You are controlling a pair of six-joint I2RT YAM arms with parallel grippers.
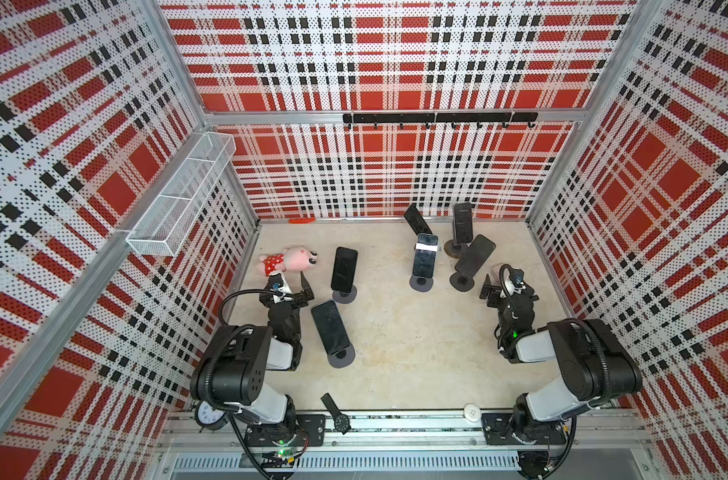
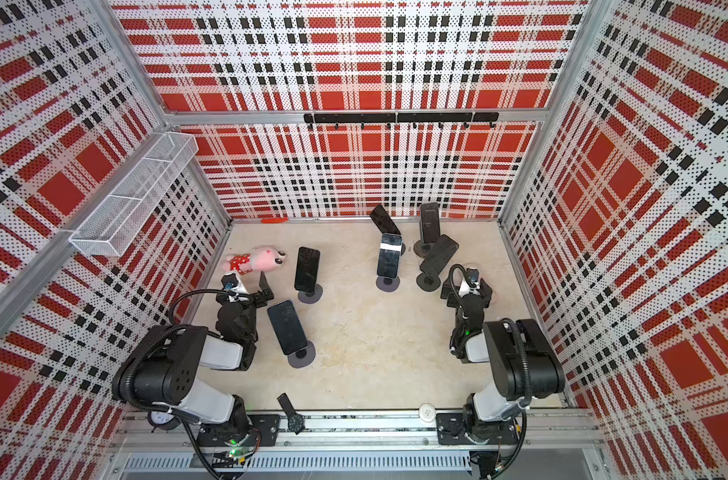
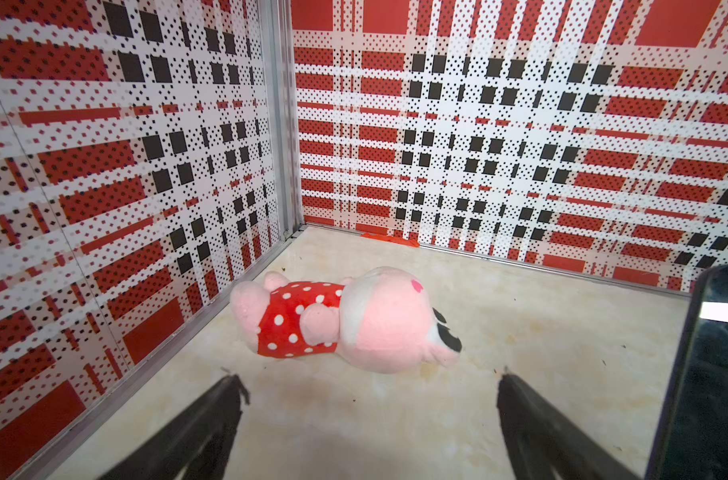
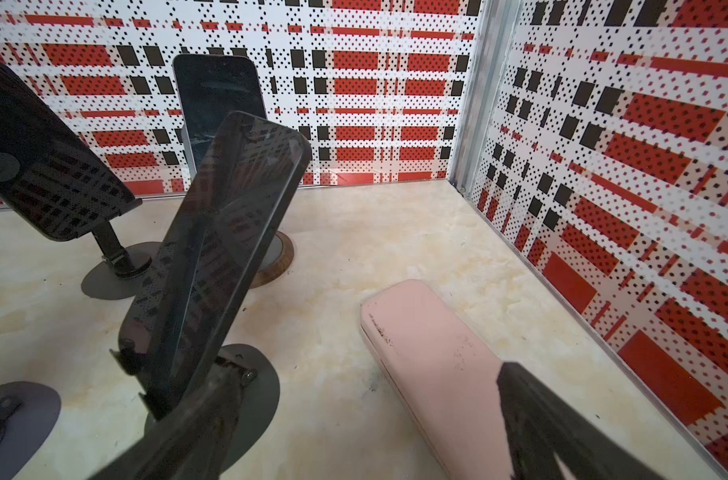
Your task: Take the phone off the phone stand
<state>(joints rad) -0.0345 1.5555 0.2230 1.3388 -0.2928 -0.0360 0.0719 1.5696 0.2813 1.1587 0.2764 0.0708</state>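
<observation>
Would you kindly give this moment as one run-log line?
left gripper: open, empty | right gripper: open, empty | nearest phone: on stand | removal: not begun

A plush toy point(image 1: 289, 259) lies at the bench's point(image 1: 395, 332) left edge, a pink case point(image 4: 437, 357) lies flat towards the right, and a wristwatch point(image 1: 339, 417) lies at the front.

Both top views look steeply down from high over the near edge at the whole table point(image 1: 395, 374). The left wrist camera sits low, facing the far-left corner and the plush toy point(image 3: 345, 320). The right wrist camera, also low, faces the far-right corner, close to a tilted phone point(image 4: 212, 249).
</observation>
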